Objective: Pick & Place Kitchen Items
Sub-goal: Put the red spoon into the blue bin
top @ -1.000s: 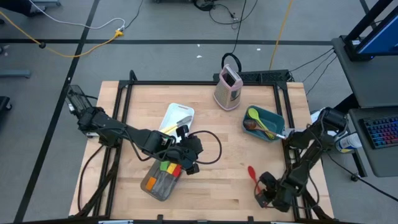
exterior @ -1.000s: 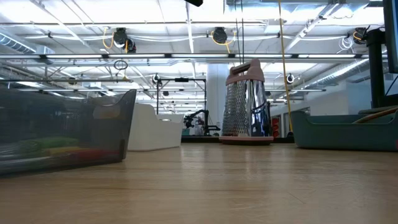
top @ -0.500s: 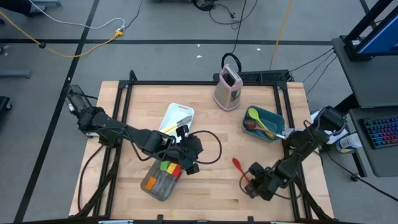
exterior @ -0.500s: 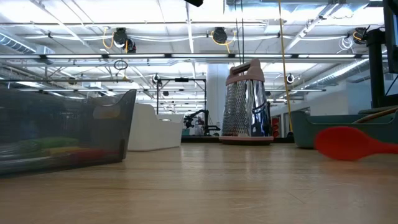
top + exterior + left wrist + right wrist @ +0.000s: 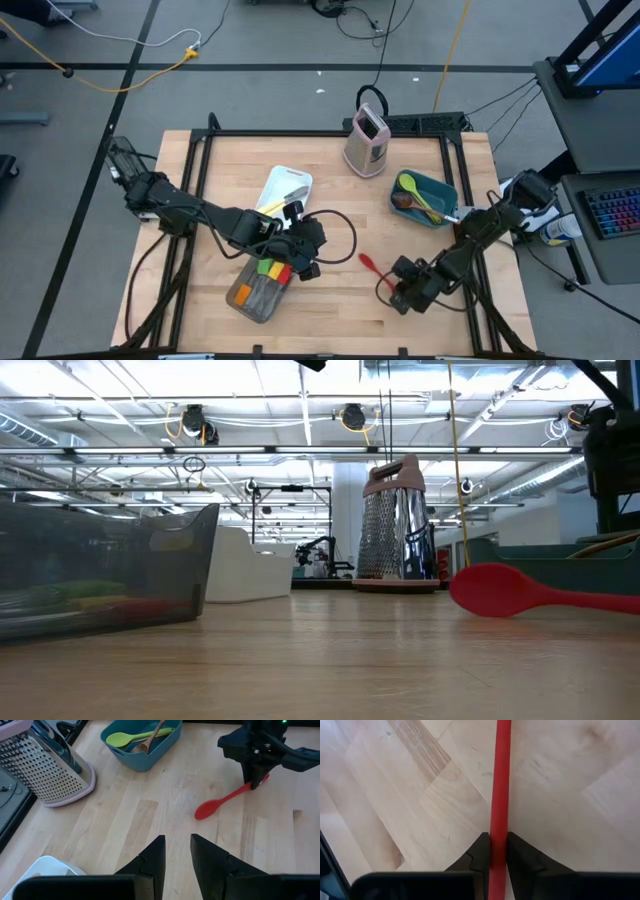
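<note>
Red spoon (image 5: pixel 500 780) in R gripper (image 5: pixel 494 851)

A light wooden bench (image 5: pixel 330 200) is carrying a white tray (image 5: pixel 285 186), a grey pan (image 5: pixel 258 292), a teal bin (image 5: pixel 428 197) and an upright box grater (image 5: pixel 367 142), all resting directly on its boards.

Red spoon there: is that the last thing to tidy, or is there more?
Partly done: a green spatula and wooden spoon lie in the teal bin, coloured utensils in the grey pan. In hand: the right end effector grips the red spoon, carrying it. No loose items show elsewhere.
</note>
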Controlling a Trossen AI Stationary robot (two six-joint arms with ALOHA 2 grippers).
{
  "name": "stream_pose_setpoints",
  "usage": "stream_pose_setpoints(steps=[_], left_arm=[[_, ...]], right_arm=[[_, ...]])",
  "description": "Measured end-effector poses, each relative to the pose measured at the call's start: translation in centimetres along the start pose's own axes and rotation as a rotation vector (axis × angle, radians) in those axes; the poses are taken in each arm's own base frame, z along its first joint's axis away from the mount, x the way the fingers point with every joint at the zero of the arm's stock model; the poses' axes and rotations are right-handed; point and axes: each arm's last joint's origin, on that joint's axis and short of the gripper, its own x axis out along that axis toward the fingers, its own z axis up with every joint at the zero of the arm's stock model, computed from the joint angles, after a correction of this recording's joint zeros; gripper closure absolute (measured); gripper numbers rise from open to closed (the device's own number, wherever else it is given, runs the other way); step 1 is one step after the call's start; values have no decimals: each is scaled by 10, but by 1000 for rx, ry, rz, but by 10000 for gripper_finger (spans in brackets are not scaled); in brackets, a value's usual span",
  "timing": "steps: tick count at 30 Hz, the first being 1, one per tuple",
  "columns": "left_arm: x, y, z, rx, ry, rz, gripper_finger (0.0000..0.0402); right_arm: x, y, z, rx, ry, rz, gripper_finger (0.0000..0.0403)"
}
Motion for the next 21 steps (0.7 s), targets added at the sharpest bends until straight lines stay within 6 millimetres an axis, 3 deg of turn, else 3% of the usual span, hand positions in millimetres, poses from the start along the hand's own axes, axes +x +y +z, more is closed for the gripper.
stream_pose_setpoints(steps=[10, 21], left_arm=[[0, 0, 0, -9, 0, 0, 305], [0, 0, 0, -9, -1, -1, 305]], right_arm=[[-3, 3, 7, -25, 24, 53, 370], [-49, -8, 26, -19, -14, 130, 370]])
